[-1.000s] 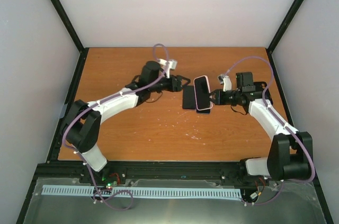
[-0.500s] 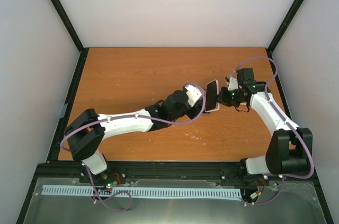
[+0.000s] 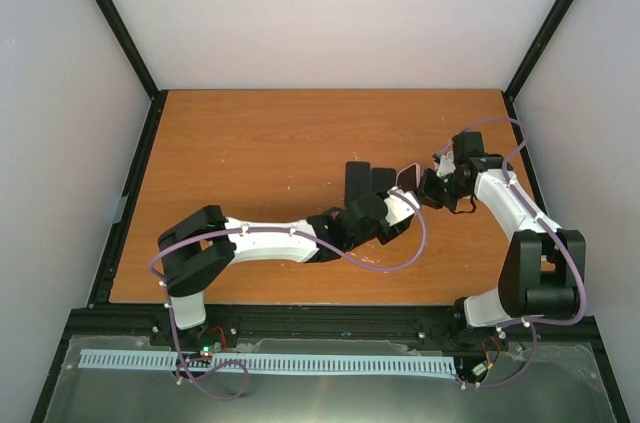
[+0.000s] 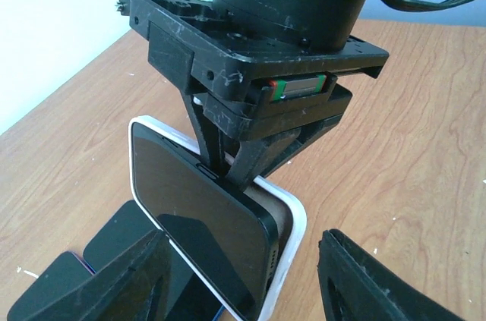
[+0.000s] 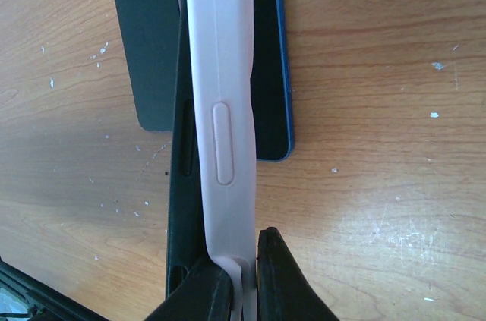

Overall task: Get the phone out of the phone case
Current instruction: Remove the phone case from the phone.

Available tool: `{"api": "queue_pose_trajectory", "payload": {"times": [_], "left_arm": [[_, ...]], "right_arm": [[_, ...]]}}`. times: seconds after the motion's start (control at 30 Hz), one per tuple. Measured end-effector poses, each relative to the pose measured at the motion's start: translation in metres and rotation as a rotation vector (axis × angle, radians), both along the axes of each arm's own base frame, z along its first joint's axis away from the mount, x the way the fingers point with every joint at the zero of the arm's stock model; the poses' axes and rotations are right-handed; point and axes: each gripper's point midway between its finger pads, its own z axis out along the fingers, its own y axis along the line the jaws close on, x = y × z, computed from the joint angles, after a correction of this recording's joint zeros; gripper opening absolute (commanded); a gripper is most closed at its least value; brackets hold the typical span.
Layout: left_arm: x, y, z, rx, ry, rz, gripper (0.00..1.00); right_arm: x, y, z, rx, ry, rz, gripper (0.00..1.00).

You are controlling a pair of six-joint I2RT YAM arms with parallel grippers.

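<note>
I see the right gripper (image 5: 239, 256) clenched on the phone case (image 5: 220, 48). Its two fingers (image 5: 273, 268) pinch the pale pink rim partway along a long side. The case hangs off the table (image 3: 250, 143), right of centre and just left of the right wrist.

The phone (image 4: 199, 207) is partly out of the case. In the left wrist view, one end of the dark glass slab sits inside the white rim. The other end stands proud, and a strip of the brownish inner back of the case shows beside it. In the right wrist view, the phone's black edge runs along the left side of the pink rim, which shows a long side button.

The left gripper (image 4: 243, 237) reaches across from the left, and its jaws are released. One finger sits on each side of the phone's free end, and I see a clear gap between the right-hand finger and the case rim. On the other side I cannot tell whether the finger touches the phone.

Two dark handsets (image 3: 357, 181) lie flat on the wood, side by side, just left of and below the raised case. One of them shows a blue edge in the right wrist view.
</note>
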Motion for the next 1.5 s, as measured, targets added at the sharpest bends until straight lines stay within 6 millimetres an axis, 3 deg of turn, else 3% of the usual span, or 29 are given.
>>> {"api": "queue_pose_trajectory", "payload": {"times": [0.5,0.77,0.93,1.2,1.5], "left_arm": [[0.022,-0.006,-0.017,0.067,-0.066,0.087,0.47],[0.028,-0.002,-0.015,0.087,-0.111,0.124,0.56],[0.034,-0.002,-0.018,0.123,-0.189,0.154,0.54],[0.041,-0.001,-0.012,0.163,-0.309,0.204,0.43],[0.045,-0.001,-0.011,0.204,-0.404,0.223,0.19]], "right_arm": [[0.0,0.004,0.004,0.045,0.0,0.004,0.03],[0.005,0.006,0.007,0.066,-0.025,0.007,0.03],[0.008,0.007,0.01,0.082,-0.033,0.0,0.03],[0.012,0.01,0.017,0.108,-0.064,0.001,0.03],[0.017,0.013,0.023,0.148,-0.091,-0.003,0.03]]}}
